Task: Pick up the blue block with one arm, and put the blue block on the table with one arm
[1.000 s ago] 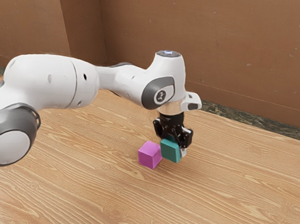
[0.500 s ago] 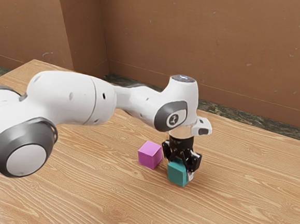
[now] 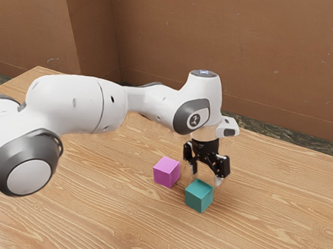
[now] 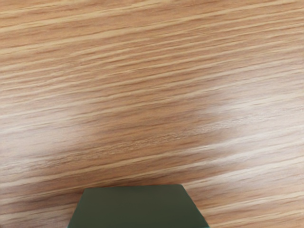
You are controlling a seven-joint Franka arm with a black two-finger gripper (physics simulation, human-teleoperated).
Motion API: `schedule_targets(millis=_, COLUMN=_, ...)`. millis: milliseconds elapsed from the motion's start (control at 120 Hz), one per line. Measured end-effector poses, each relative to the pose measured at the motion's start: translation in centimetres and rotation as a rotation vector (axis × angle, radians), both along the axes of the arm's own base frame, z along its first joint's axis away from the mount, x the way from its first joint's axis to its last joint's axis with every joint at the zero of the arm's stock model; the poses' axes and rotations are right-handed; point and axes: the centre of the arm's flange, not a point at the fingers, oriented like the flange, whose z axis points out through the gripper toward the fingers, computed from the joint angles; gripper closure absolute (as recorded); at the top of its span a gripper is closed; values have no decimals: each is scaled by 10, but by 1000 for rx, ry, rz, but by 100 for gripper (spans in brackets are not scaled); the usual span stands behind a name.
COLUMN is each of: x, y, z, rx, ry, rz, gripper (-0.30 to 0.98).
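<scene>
See pincer [image 3: 207,175] standing well open right over blue block [image 3: 199,197] (looks teal, honestly), gripping nothing. Log blue block as sitting flat on bench [image 3: 273,231], near pink block [image 3: 167,172] but apart from it, toward the exterior view's right and closer to that camera. Shows dark at the wrist view's lower edge.

There are two blocks [image 3: 199,197]; one table [image 3: 262,224]; one arm [image 3: 70,102]; one end effector [image 3: 207,175].
</scene>
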Motion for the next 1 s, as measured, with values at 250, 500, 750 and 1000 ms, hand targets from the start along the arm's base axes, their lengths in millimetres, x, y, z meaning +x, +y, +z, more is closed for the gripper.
schedule_targets(millis=250, x=-3, y=33, z=99, rx=42, ry=-82, rz=-4, gripper=1)
schedule_targets(millis=500, x=-45, y=86, z=188, rx=121, ry=-108, rz=-14, gripper=0)
schedule_targets(millis=750, x=-72, y=175, z=267, rx=274, ry=-127, rz=38, gripper=0)
schedule_targets(millis=1000, x=-81, y=179, z=248, rx=337, ry=-45, rz=13, gripper=0)
